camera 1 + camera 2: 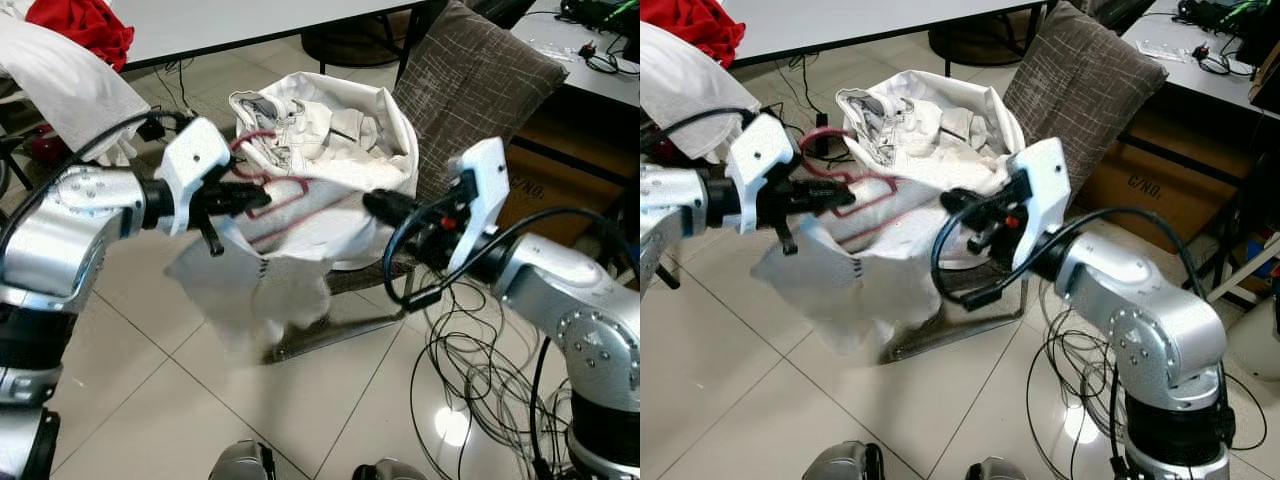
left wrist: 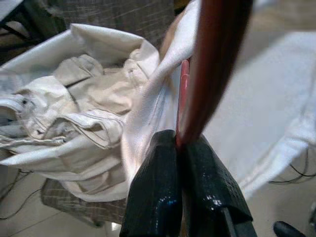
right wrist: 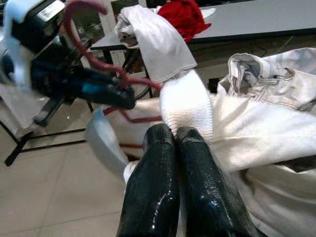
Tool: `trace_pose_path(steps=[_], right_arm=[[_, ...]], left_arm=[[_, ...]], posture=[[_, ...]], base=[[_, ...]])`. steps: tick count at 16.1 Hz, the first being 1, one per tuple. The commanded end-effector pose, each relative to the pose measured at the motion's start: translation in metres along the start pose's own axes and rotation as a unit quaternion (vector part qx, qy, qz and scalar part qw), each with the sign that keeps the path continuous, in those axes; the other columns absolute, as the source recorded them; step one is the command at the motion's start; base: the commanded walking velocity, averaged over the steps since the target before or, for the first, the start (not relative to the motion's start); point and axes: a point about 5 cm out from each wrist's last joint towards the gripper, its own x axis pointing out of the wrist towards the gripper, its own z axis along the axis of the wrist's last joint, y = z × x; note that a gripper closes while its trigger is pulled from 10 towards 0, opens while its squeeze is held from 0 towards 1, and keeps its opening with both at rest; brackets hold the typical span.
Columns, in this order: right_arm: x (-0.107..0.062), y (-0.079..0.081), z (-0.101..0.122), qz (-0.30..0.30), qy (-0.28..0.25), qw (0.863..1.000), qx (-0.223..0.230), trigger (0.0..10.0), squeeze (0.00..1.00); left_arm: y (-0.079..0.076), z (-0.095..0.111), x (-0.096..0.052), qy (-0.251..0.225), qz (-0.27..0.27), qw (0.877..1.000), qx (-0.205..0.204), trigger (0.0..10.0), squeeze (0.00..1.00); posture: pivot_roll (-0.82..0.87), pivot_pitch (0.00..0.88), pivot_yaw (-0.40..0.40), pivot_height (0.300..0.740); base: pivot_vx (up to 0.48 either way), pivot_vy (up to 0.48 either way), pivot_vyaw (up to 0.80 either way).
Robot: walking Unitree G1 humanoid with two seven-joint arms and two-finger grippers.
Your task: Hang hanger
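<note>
The left gripper [image 1: 262, 196] pinches the stiff, light dark-red wire hanger [image 1: 285, 195] near its hook, while the right gripper [image 3: 176, 132], closed, nips the limp white garment [image 1: 300, 245].

Right gripper [image 3: 176, 136], lower centre of frame: fingers pressed together, pinching a fold of white garment [image 3: 237, 123]. Left gripper [image 3: 116, 96], upper left, grips the red hanger [image 3: 86, 54]. Red cloth [image 3: 185, 15] lies on the table [image 3: 256, 19], top.
</note>
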Motion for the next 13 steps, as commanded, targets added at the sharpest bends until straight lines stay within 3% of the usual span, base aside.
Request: trace_pose_path(steps=[1,6,7,8,9,13], right_arm=[[-0.003,0.006,0.004,0.019,-0.001,1.000,-0.015,0.0,0.00],[-0.005,0.011,-0.009,0.026,0.029,0.999,-0.024,0.0,0.00],[-0.003,0.008,-0.013,0.008,0.038,0.999,-0.037,3.9,0.00],[-0.003,0.007,-0.014,0.000,0.040,0.998,-0.041,3.9,0.00],[-0.003,0.008,-0.016,0.013,0.043,0.999,-0.030,10.0,1.00],[-0.008,0.010,-0.020,0.024,0.064,0.997,-0.046,10.0,1.00]], left_arm=[[0.003,0.007,0.002,-0.004,0.004,1.000,0.019,0.0,0.00],[0.011,0.018,0.002,-0.020,0.003,0.999,0.034,0.0,0.00],[0.011,0.021,0.001,-0.024,-0.003,0.999,0.038,0.0,0.00],[0.011,0.022,0.001,-0.024,-0.004,0.999,0.039,0.0,0.00],[0.013,0.023,0.002,-0.024,-0.001,0.999,0.040,0.0,0.00],[0.012,0.018,0.001,-0.016,-0.014,0.999,0.038,0.0,0.00]], posture=[[-0.04,0.047,-0.016,0.740],[-0.03,0.050,-0.012,0.740],[-0.03,0.050,-0.011,0.740],[-0.03,0.050,-0.011,0.740],[-0.03,0.050,-0.007,0.740],[-0.03,0.052,-0.004,0.740]], base=[[0.000,0.000,0.00],[0.000,0.000,0.00],[0.000,0.000,0.00],[0.000,0.000,0.00],[0.000,0.000,0.00],[0.000,0.000,0.00]])
